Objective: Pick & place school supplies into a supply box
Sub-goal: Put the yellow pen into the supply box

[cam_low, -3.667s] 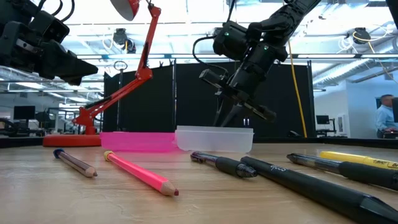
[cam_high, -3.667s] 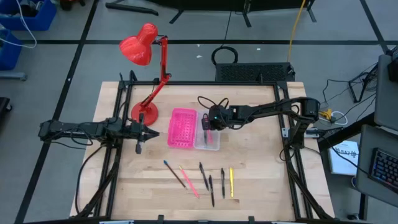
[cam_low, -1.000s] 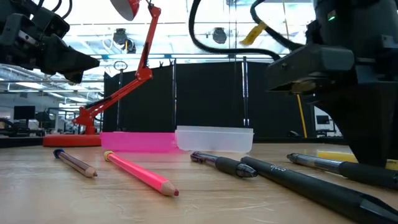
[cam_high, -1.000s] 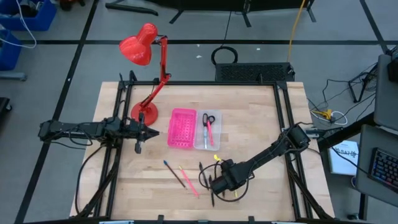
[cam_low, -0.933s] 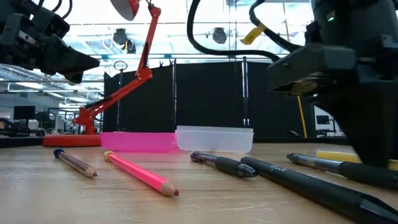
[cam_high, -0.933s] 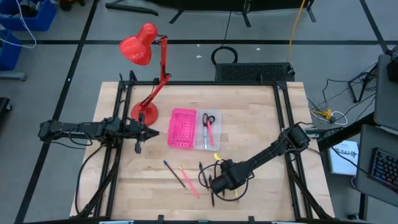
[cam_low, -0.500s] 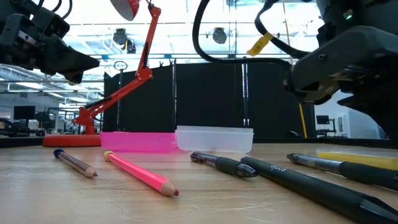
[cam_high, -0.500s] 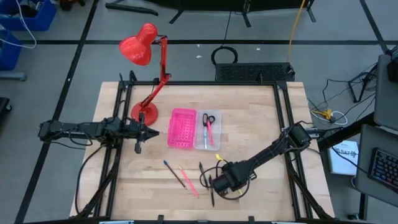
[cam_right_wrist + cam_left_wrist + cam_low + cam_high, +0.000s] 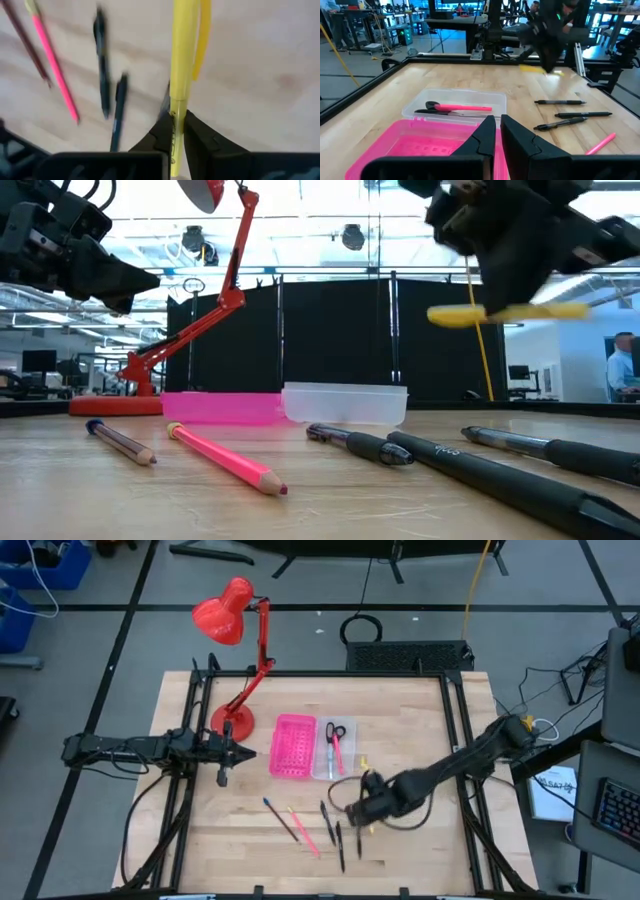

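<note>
Right gripper [image 9: 174,131]: clamping yellow pen [image 9: 181,65], holding it in air above table [image 9: 420,720], near clear box [image 9: 333,751].
Box: holding scissors [image 9: 336,731], pink pen [image 9: 462,107].
Table: black pens [image 9: 340,832], pink pencil [image 9: 225,458], blue-tipped pencil [image 9: 120,440] lying loose.
Left gripper [image 9: 497,131]: fingers nearly together, idling beside pink tray [image 9: 293,746].

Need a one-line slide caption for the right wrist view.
Right hand shut on the yellow pen, carrying it above the table, with pens and pencils lying below.
</note>
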Controlling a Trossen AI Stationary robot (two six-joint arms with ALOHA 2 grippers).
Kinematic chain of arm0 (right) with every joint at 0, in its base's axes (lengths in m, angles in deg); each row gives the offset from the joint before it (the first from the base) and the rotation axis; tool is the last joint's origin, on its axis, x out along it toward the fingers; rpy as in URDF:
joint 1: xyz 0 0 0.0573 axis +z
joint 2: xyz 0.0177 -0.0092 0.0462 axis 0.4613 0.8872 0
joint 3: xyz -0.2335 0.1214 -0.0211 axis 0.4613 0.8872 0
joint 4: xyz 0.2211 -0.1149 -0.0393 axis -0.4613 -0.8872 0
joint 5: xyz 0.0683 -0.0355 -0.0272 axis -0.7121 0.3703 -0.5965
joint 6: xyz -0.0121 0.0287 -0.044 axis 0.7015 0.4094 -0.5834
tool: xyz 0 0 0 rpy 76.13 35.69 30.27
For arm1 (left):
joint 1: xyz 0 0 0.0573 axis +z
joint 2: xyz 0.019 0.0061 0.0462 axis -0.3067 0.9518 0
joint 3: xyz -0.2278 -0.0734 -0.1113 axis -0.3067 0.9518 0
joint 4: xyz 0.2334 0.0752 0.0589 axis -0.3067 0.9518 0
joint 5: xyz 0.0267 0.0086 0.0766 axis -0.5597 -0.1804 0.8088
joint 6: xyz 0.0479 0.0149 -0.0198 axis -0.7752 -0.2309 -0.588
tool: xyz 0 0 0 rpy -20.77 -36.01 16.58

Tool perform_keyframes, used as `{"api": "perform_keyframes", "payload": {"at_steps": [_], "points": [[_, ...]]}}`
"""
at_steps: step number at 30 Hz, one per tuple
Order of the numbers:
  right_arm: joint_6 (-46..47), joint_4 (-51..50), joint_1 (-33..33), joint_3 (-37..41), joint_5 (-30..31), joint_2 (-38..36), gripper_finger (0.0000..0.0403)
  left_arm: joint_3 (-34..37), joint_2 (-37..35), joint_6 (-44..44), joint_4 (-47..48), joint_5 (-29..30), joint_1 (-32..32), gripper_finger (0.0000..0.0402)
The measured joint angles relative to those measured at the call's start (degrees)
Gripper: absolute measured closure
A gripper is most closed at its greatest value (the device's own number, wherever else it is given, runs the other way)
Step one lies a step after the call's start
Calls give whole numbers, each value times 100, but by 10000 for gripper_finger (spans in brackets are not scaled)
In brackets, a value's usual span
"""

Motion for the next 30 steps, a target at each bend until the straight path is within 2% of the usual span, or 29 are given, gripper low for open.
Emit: {"api": "perform_keyframes", "payload": {"at_steps": [5, 8, 12, 16, 21, 24, 27, 30], "points": [[-405, 209, -700, 15, 989, -663, 384, 0, -1, 12, 0, -2, 0, 364], [-1029, 473, -1302, 5, 1071, -798, 384, 0, 0, 15, 2, -4, -2, 364], [-1937, 1392, -2065, 16, 992, -614, 384, 0, 0, 15, 2, -2, 0, 364], [-2583, 2188, -2651, 1, 563, -144, 384, 0, 0, 11, 10, -2, 0, 364], [-2826, 2763, -3065, 11, -126, 655, 384, 0, 0, -114, 54, -2, -2, 364], [-2815, 2886, -3254, 11, -214, 1005, 384, 0, -1, -118, 59, -1, -1, 364], [-2824, 2958, -3410, 11, -491, 1165, 384, 0, 0, -129, 105, -2, 0, 364], [-2719, 2858, -3460, 9, -493, 1180, 384, 0, 0, -133, 142, -2, 0, 364]]}}
